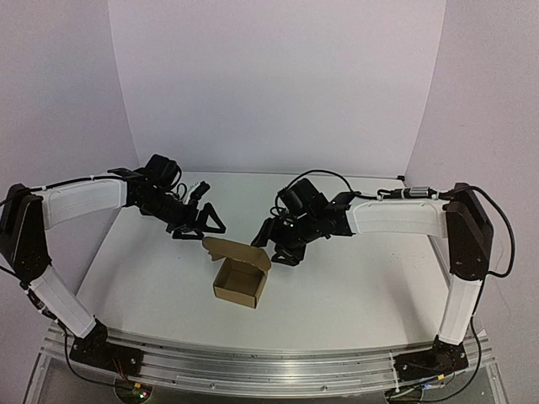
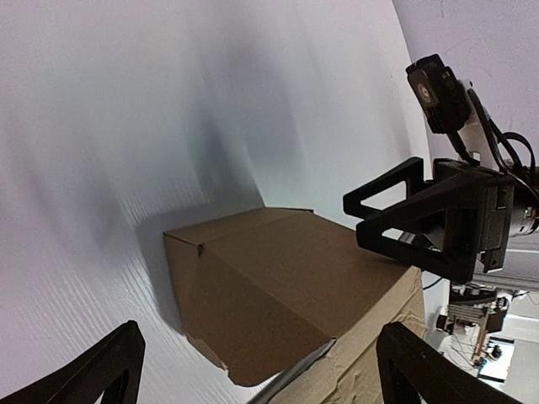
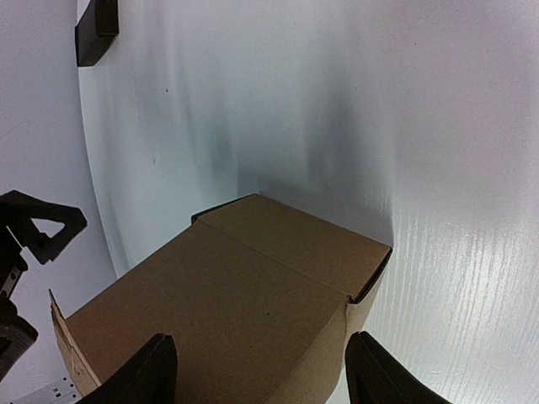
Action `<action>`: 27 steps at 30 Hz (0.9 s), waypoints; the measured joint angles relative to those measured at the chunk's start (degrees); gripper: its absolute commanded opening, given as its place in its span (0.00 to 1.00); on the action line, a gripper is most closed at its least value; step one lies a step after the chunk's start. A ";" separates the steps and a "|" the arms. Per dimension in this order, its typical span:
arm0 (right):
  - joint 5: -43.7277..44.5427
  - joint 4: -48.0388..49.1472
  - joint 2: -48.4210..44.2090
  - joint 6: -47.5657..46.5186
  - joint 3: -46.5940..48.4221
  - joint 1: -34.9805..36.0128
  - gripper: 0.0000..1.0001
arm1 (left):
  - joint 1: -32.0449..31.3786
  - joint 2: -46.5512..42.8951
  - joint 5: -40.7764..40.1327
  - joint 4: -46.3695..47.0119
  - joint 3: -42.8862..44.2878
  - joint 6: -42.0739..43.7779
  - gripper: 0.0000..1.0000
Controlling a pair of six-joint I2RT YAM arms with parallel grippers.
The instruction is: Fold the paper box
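While the left fingers [image 2: 101,370] and right fingers [image 3: 156,370] stand wide and empty, the paper box [image 1: 240,273] sits loose just ahead of them; a one-sided push could skid it away.

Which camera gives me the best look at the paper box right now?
Top external: the whole paper box shows, lid flap raised, inside open. Left wrist shows only one outer side and a folded flap, close up; right wrist only plain outer panels, cut off at the frame's bottom.

soft even light; faint shadow beside the paper box [image 2: 278,286]; wrist views warp at edges
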 measured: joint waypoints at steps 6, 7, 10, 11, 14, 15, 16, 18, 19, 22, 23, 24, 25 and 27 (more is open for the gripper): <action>-0.56 0.00 0.00 0.32 -0.03 0.00 0.70 | -0.11 0.17 5.15 -0.42 -0.18 -5.78 0.85; -0.85 0.00 0.00 0.42 -0.03 0.00 0.70 | -0.16 0.23 5.77 -0.36 -0.36 -6.35 0.83; -2.15 0.00 0.00 0.87 -0.02 0.00 0.71 | -0.33 0.30 7.55 -0.41 -1.85 -8.03 0.82; -2.76 0.00 0.00 1.03 -0.02 0.00 0.71 | -0.42 0.36 8.05 -0.48 -2.50 -8.54 0.82; -4.75 0.00 0.00 1.73 -0.04 0.00 0.71 | -1.04 1.12 8.82 -0.58 -3.47 -9.47 0.81; -5.33 0.00 -0.01 1.97 -0.04 0.00 0.71 | -1.23 1.42 9.09 -0.56 -3.47 -9.63 0.81; -5.78 0.00 -0.02 2.22 -0.04 0.00 0.72 | -1.45 1.68 9.44 -0.49 -3.47 -9.79 0.80; -6.56 0.00 -0.02 2.60 -0.04 0.00 0.72 | -1.77 1.81 9.96 -0.48 -3.46 -10.30 0.80; -6.98 0.00 -0.02 2.78 -0.04 0.00 0.72 | -1.91 1.81 10.18 -0.48 -3.42 -10.44 0.79; -7.90 0.01 -0.04 3.11 -0.11 0.00 0.72 | -2.23 2.00 10.33 -0.67 -3.01 -9.78 0.79; -8.02 0.02 -0.09 3.17 -0.21 0.00 0.72 | -2.27 2.22 10.03 -1.11 -2.54 -9.01 0.79; -7.98 0.24 -0.33 3.20 -0.79 -0.02 0.72 | -2.31 2.56 9.39 -1.99 -1.60 -7.57 0.79; -7.83 0.32 -0.77 3.29 -1.54 -0.05 0.72 | -2.25 2.91 8.58 -2.92 -0.47 -5.92 0.79; -7.23 0.04 -2.16 3.56 -3.68 -0.15 0.72 | -1.99 3.31 6.37 -5.00 2.11 -1.57 0.79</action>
